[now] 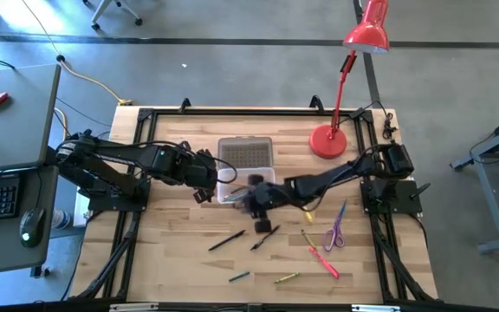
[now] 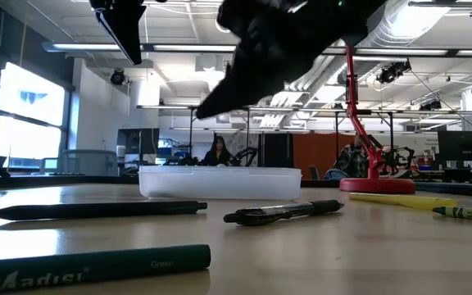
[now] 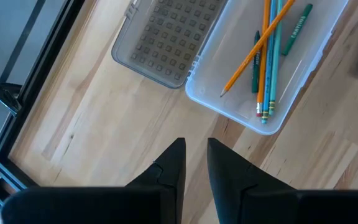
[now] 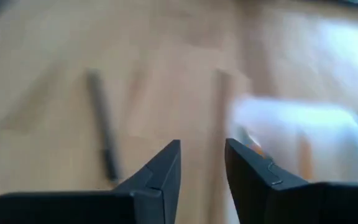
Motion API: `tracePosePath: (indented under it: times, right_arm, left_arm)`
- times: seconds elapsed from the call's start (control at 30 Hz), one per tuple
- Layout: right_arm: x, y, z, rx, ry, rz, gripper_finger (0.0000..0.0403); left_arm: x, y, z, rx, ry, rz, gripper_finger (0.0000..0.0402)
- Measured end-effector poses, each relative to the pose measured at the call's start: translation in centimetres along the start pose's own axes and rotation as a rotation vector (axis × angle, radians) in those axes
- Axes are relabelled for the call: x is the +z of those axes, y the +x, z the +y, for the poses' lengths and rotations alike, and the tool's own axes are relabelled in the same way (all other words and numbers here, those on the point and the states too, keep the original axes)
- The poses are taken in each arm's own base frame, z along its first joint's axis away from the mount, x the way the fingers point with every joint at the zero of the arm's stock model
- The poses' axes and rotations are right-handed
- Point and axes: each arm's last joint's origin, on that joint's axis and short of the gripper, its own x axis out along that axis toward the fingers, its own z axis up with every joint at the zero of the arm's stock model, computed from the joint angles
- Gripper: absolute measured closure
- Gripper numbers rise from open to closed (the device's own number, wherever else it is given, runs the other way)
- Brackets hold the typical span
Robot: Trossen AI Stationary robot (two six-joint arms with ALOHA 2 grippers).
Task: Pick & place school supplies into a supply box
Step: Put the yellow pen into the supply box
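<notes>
The left gripper hangs just left of the supply box, fingers nearly pinched together with nothing between them, so it's basically parked. The box sits mid-table with its ribbed lid flipped open on the far side, and the left wrist view shows a few pencils already lying inside.

The right gripper is over the near right corner of the box. Its fingers have a narrow gap with nothing in it, so it's released, and I'd guess it's heading for the next pick.

Still loose on the near half of the table, left to right: a black pencil, a green pencil, a black pen, a yellow crayon, a red pen and the purple scissors. The red lamp stands at the far right.

The black pen lies closest to the right gripper, so it looks like the natural next target. To do it well, I'd open wider, line the fingers across the barrel near its middle, and come down square so the pen doesn't roll off.
</notes>
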Motion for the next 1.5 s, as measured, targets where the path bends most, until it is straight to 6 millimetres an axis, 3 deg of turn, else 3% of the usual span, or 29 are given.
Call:
tracePosePath:
  times: [0.17, 0.37, 0.53, 0.67, 0.77, 0.93, 1.2, 1.5]
  right_arm:
    - [-0.4, -0.3, 3.1, 0.087, -0.184, 0.045, 0.0301]
    - [-2.8, -3.0, 4.9, -0.049, -0.141, 0.393, 0.0301]
    - [-3.5, -6.9, 5.4, -0.125, 0.019, 0.590, 0.0301]
    - [-3.5, -9.4, 5.3, -0.276, 0.238, 0.618, 0.0301]
    - [-3.8, -10.1, 5.0, -0.432, 0.396, 0.607, 0.0301]
    - [-4.6, -9.5, 4.7, -0.551, 0.527, 0.630, 0.0301]
    - [-6.2, -7.3, 3.6, -0.590, 0.609, 0.730, 0.0301]
    - [-6.9, -6.3, 2.1, -0.612, 0.688, 0.783, 0.0301]
  left_arm:
    - [-0.1, 0.0, 0.1, 0.006, 0.014, 0.010, 0.0307]
    - [-0.1, 0.0, 0.1, 0.008, 0.016, 0.013, 0.0307]
    - [-0.1, 0.0, 0.1, 0.006, 0.015, 0.010, 0.0307]
    - [-0.1, 0.0, 0.1, 0.006, 0.003, 0.009, 0.0307]
    - [-0.1, 0.0, 0.1, 0.007, -0.003, 0.008, 0.0307]
    - [-0.1, 0.0, 0.1, 0.008, -0.004, 0.005, 0.0307]
    - [-0.1, 0.0, 0.1, 0.012, -0.005, 0.002, 0.0307]
    - [-0.1, 0.0, 0.1, 0.014, -0.004, 0.002, 0.0307]
